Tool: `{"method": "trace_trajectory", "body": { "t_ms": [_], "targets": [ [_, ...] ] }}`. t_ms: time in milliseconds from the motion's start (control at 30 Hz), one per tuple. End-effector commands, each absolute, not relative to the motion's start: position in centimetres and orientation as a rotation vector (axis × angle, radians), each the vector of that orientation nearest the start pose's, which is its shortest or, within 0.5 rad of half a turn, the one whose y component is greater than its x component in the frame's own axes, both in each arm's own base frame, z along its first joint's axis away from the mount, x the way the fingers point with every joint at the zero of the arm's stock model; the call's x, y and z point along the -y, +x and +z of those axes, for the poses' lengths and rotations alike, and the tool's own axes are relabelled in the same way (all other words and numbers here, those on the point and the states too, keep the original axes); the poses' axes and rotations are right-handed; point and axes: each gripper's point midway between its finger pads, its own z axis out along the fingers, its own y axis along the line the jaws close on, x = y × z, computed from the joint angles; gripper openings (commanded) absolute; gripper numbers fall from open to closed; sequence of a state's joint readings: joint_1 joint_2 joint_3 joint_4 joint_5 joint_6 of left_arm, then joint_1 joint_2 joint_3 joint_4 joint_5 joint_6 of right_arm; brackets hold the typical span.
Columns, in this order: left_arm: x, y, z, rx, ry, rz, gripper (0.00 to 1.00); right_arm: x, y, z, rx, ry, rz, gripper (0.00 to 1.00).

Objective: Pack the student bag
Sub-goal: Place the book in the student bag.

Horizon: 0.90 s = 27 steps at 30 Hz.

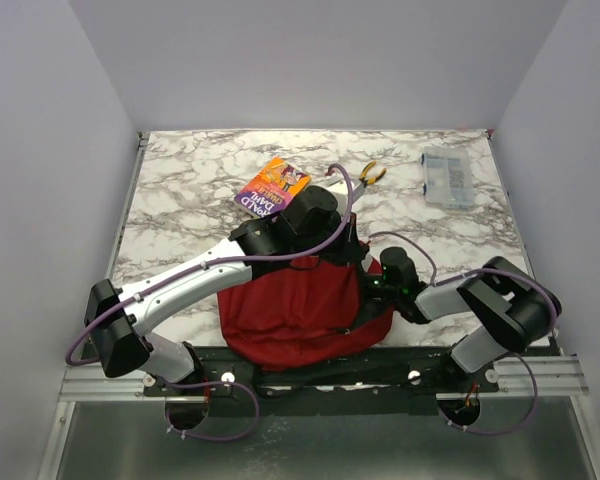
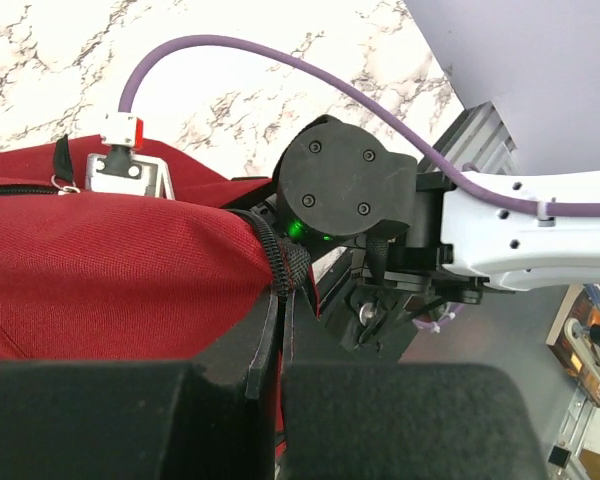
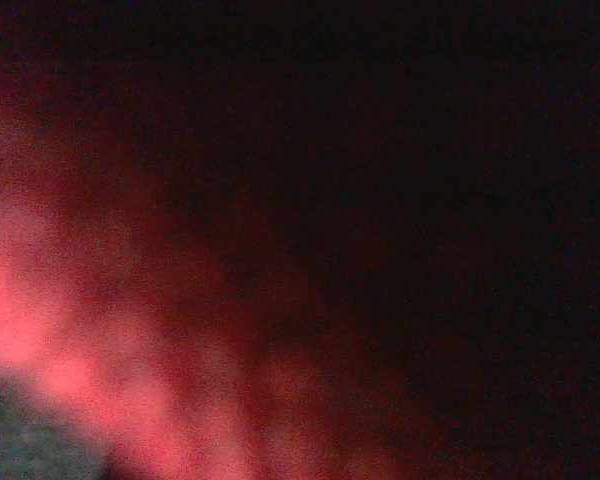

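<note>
The student bag (image 1: pixel 298 312), dark red with black zippers, lies at the near edge of the table between the two arm bases. My left gripper (image 2: pixel 277 372) is over the bag's top right corner, shut on a thin black tab (image 2: pixel 280 325) at the end of the bag's zipper (image 2: pixel 272 250). My right wrist (image 1: pixel 395 272) is pressed against the bag's right side, and its fingers are hidden in the red fabric. The right wrist view shows only a dark red blur. In the left wrist view the red fabric (image 2: pixel 110 280) fills the left side.
An orange and purple book (image 1: pixel 273 187) lies on the marble table (image 1: pixel 180 200) behind the bag. Yellow-handled pliers (image 1: pixel 372 174) lie right of it, and a clear compartment box (image 1: pixel 446 180) sits at the back right. The right arm's black wrist housing (image 2: pixel 350 188) is close beside my left fingers.
</note>
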<state>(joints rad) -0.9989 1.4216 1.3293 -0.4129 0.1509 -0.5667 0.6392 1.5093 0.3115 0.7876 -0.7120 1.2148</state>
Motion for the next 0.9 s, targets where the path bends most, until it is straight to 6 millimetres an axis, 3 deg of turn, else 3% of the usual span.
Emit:
{"method": "trace_trajectory", "body": {
  "t_ms": [0,67,167,300,433,567,600,700,733,800,867],
  "targets": [
    [37.7,19.4,28.4,-2.120,0.535,-1.059,0.00,-31.5,16.9,11.5,-2.221,-0.034,1.902,0.26],
    [36.5,19.5,28.1,-2.121,0.487,-1.024,0.00,-30.5,16.9,10.4,-2.269,-0.021,1.823,0.42],
    [34.9,19.4,27.8,-2.102,0.459,-0.992,0.00,-29.3,17.5,9.1,-2.364,-0.049,1.623,0.55],
    [33.9,18.9,27.3,-2.100,0.460,-0.982,0.00,-27.1,19.1,9.6,-2.369,-0.031,1.390,0.80],
    [33.1,18.6,27.4,-2.093,0.457,-0.985,0.00,-26.5,18.8,9.1,-2.370,0.003,1.402,0.82],
    [32.9,18.3,28.0,-2.076,0.461,-0.998,0.00,-27.3,19.6,10.6,-2.292,0.001,1.466,0.77],
    [33.0,18.3,28.0,-2.075,0.462,-1.003,0.00,-27.6,19.8,10.9,-2.276,0.011,1.475,0.75],
    [33.4,18.3,28.2,-2.082,0.453,-1.020,0.00,-29.2,19.7,11.4,-2.220,0.104,1.513,0.54],
    [33.5,18.3,28.1,-2.084,0.451,-1.023,0.00,-30.3,19.4,11.6,-2.187,0.119,1.532,0.53],
    [33.6,18.5,28.3,-2.079,0.446,-1.018,0.00,-31.7,18.8,11.3,-2.188,0.117,1.574,0.55],
    [33.5,18.7,28.4,-2.073,0.442,-1.011,0.00,-30.5,18.8,10.2,-2.217,0.142,1.525,0.65]
  ]
}}
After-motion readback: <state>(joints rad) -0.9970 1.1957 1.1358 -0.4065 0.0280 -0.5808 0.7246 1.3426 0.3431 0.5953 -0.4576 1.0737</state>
